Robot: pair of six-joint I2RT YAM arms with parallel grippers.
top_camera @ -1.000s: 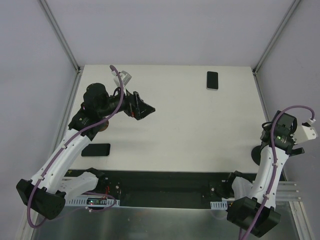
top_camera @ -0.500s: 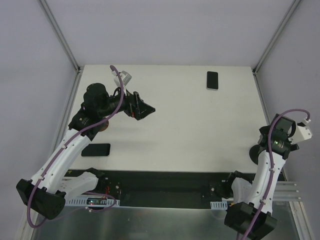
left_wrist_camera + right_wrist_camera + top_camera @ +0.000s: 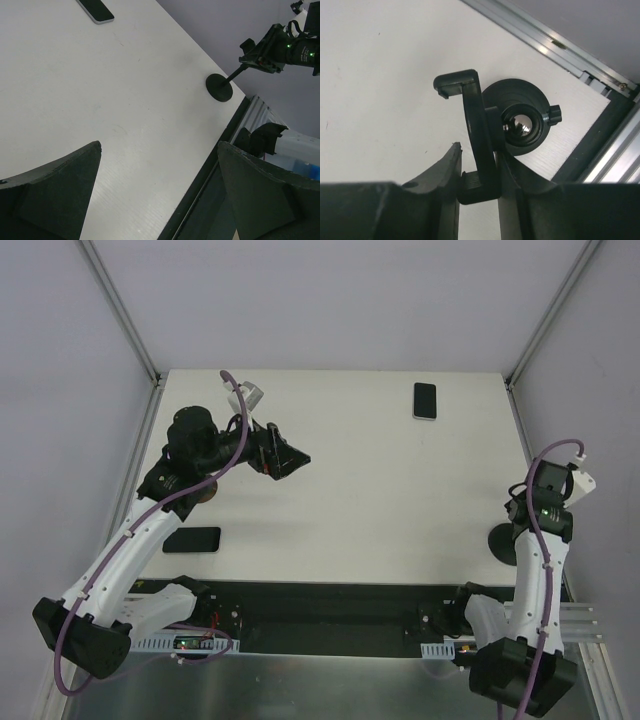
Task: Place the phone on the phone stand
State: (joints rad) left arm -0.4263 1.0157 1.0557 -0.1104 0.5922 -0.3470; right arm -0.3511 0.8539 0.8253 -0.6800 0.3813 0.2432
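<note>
My right gripper (image 3: 479, 156) is closed narrow on the black phone stand (image 3: 474, 115), a plastic piece with a round base, a thin stem and a hooked clamp cradle. Both fingers press the lower end of the cradle, one on each side. The right wrist view looks straight down the cradle to the disc base and a shiny ball joint at its middle, at the centre of the frame, with the metal rail of the white table (image 3: 380, 490) running across the upper right.

My left gripper (image 3: 159, 146) hangs above the table with its jaws spread wide. It holds nothing and touches nothing.

The top view places the black phone stand (image 3: 503, 545) at the lower right edge of the table, its base on the surface under the right gripper (image 3: 530, 512), and the left gripper (image 3: 290, 460) at the upper left of centre. Only this view shows both phones. The white-edged phone with a black screen (image 3: 425, 400) lies flat at the upper right. The all-black flat phone (image 3: 192, 539) lies at the lower left, just to the right of my left arm. Both are well apart from the stand.

The left wrist view alone shows the stand (image 3: 219, 87) from the side, its stem leaning up to the right gripper (image 3: 250, 56). The white-edged phone (image 3: 95, 10) sits at that frame's top edge.
</note>
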